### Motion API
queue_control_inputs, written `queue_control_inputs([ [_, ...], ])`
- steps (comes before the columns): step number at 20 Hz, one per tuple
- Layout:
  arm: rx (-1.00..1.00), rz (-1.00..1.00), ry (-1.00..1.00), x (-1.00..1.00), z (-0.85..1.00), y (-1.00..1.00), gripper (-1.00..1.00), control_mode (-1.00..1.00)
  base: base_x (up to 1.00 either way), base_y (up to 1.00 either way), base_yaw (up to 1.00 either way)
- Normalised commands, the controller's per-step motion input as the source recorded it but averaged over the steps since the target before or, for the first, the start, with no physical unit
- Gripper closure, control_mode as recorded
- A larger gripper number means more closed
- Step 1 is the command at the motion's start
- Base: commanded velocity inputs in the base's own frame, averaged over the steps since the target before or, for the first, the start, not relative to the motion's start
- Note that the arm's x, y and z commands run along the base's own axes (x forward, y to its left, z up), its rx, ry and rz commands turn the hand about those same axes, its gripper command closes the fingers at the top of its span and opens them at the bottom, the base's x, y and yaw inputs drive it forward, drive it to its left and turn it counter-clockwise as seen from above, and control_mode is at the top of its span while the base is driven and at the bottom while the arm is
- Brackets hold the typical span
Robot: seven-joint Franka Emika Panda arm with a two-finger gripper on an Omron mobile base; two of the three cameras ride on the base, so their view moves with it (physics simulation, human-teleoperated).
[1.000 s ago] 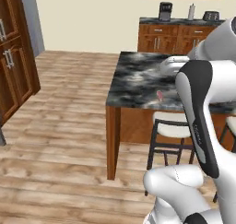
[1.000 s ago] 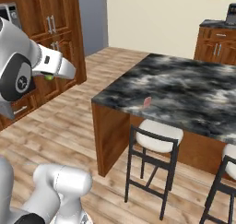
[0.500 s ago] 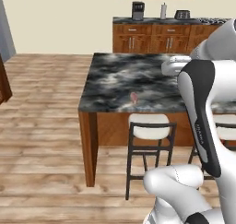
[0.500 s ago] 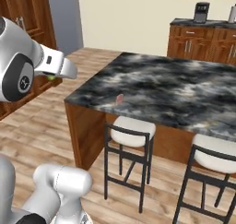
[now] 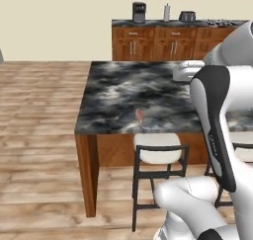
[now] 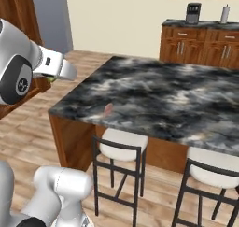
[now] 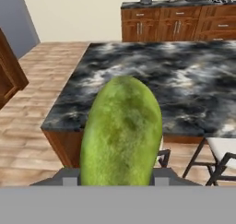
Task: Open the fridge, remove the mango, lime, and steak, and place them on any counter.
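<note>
On the counter (image 5: pixel 148 86) lies one steak (image 5: pixel 140 115), while the end effector (image 7: pixel 120 179) grips one mango (image 7: pixel 122 133).

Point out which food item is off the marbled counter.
The elongated yellow-green mango, shut in the gripper; the flat pinkish steak lies on the black-and-grey marbled counter.

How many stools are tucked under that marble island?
2, at least. One white-cushioned stool stands near the counter's corner, below the steak; a second stool stands further right along the same side. More could be hidden beyond the picture's edge.
</note>
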Motion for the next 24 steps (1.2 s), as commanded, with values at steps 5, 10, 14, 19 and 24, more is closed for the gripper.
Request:
queue_control_inputs([
  [5, 0.00, 0.00, 0.00, 0.00, 0.00, 0.00, 1.00, 1.00, 0.84, -0.08, -0.18],
  [10, 0.00, 0.00, 0.00, 0.00, 0.00, 0.00, 1.00, 1.00, 0.62, -0.15, -0.18],
  [14, 0.00, 0.00, 0.00, 0.00, 0.00, 0.00, 1.00, 1.00, 0.62, -0.01, -0.19],
  [19, 0.03, -0.07, 0.04, 0.30, -0.10, -0.01, 1.00, -1.00, 0.41, 0.00, -0.10],
  [24, 0.06, -0.12, 0.13, 0.82, -0.32, -0.06, 1.00, -1.00, 0.00, 0.00, 0.00],
])
